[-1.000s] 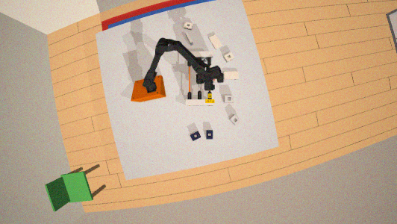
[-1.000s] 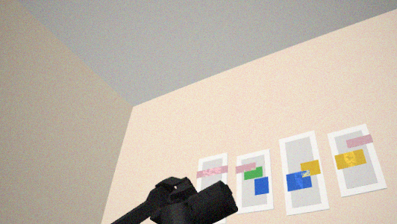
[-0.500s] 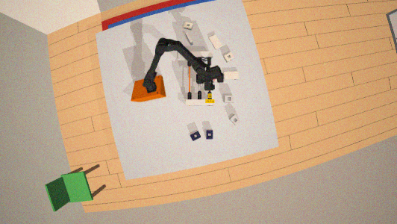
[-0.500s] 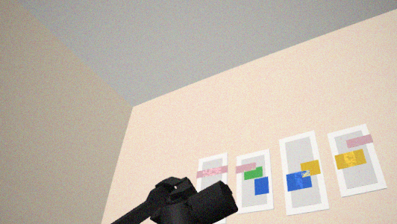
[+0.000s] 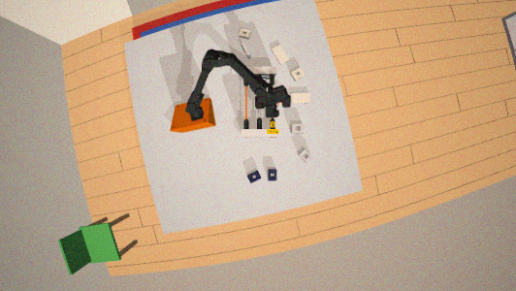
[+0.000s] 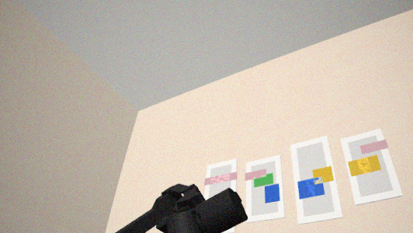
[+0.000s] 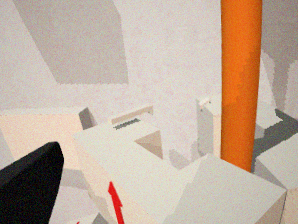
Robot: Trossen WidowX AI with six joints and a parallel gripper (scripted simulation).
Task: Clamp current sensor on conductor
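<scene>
A grey mat (image 5: 204,194) is seen at frame centre in the top view. The gripper (image 5: 273,103) is grasping the white sensor. The white sensor (image 7: 127,183), red arrow (image 7: 117,208) showing, is seen lower centre in the wrist view, beside the orange conductor (image 7: 240,63).

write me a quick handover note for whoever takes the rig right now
Claw: holding the sensor, hanging over the cable rack on the grey mat.
Sensor: the wrist view shows a cream split block with a red arrow in the claw, beside the orange cable. No latch can be seen.
Yellow marker sits at the near end of the rack; its text is too small to read.
Done: sensor grasped and carried to the cables.
Left: clamp round the right cable, squeeze shut, release.
</scene>
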